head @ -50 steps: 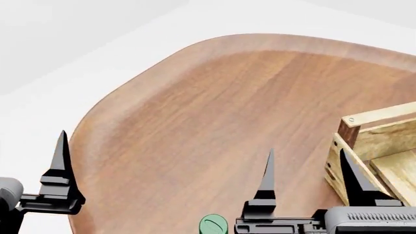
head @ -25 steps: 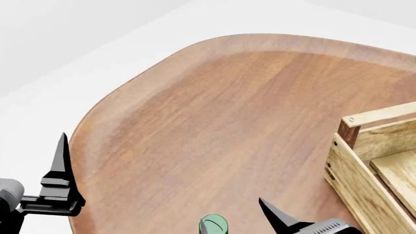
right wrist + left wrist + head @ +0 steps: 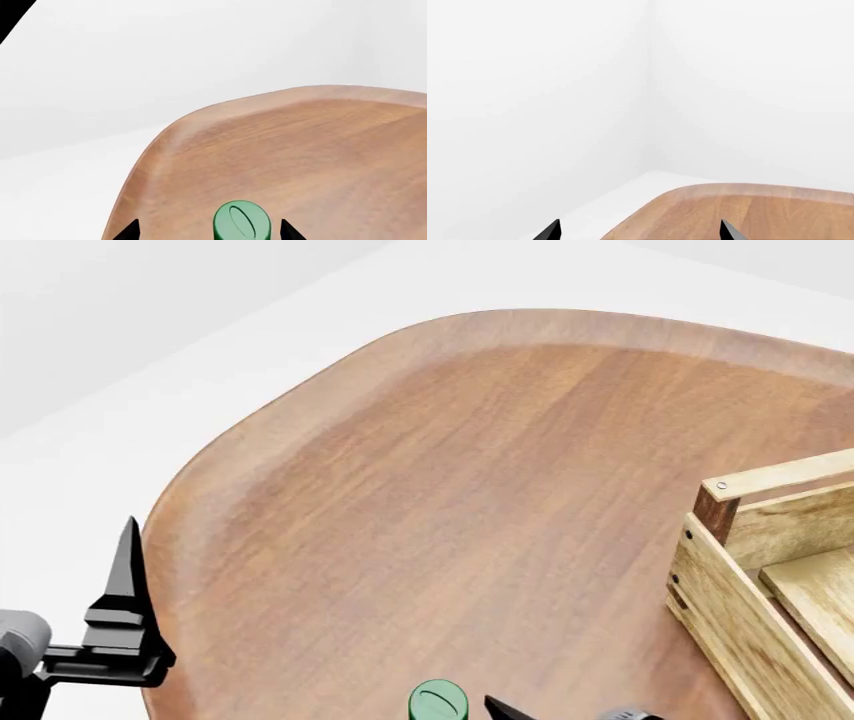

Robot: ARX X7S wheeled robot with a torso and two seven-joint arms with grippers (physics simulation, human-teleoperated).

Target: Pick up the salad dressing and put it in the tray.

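Observation:
Only the round green cap of the salad dressing [image 3: 438,702] shows at the bottom edge of the head view; its body is out of view. In the right wrist view the cap [image 3: 241,220] stands between the spread tips of my right gripper [image 3: 209,231], nearer one tip, and neither tip touches it. That gripper is open. In the head view just one of its fingertips [image 3: 502,708] shows, right of the cap. The tray [image 3: 747,620], a light-wood crate, is at the right edge. My left gripper [image 3: 639,231] is open and empty at the table's left edge.
The rounded wooden table [image 3: 467,490] fills the head view, and white floor lies beyond its rim. One finger of my left gripper [image 3: 127,580] stands over the table's left rim. White walls fill most of the left wrist view.
My right gripper has sunk toward the bottom of the head view and moved left to the green cap. Now only one fingertip shows. The left gripper, cap and crate have stayed put.

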